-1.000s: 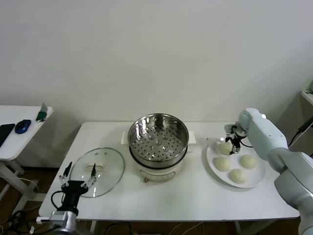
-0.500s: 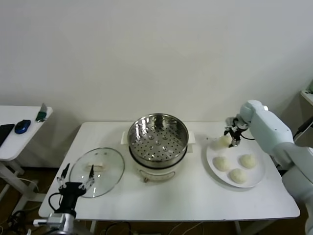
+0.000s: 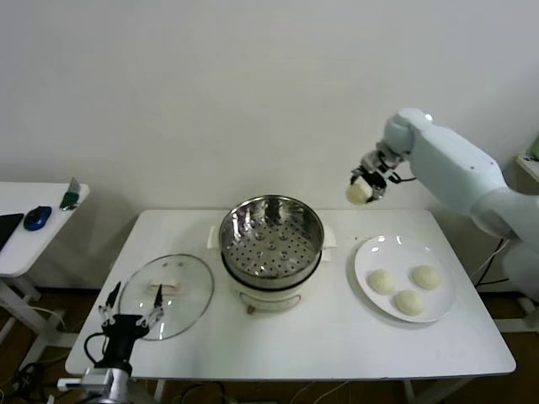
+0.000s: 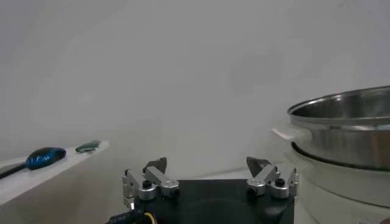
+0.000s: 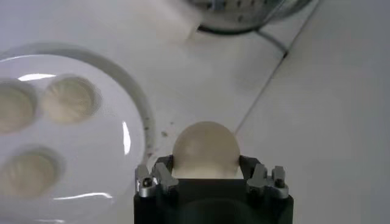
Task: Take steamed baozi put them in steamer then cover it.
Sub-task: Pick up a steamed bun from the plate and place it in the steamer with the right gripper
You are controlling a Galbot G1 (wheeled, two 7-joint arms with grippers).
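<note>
My right gripper (image 3: 364, 185) is shut on one cream-white steamed baozi (image 3: 358, 193) (image 5: 205, 150), held high in the air between the steamer and the plate, to the right of the steamer's rim. The steamer (image 3: 272, 236) is a shiny steel pot with a bare perforated tray, on a white base at the table's middle. Three more baozi (image 3: 381, 281) (image 3: 426, 276) (image 3: 410, 302) lie on the white plate (image 3: 367, 258). My left gripper (image 3: 130, 305) (image 4: 207, 172) hangs open at the table's front left, close to the glass lid (image 3: 167, 294).
A side table (image 3: 17, 244) at far left carries a blue mouse (image 3: 39, 217) and small items. The steamer's rim (image 4: 341, 106) shows close by in the left wrist view. The wall stands right behind the table.
My right gripper has lifted one baozi off the plate and carried it up and left toward the steamer. Three baozi stay on the plate. The left arm has hardly moved.
</note>
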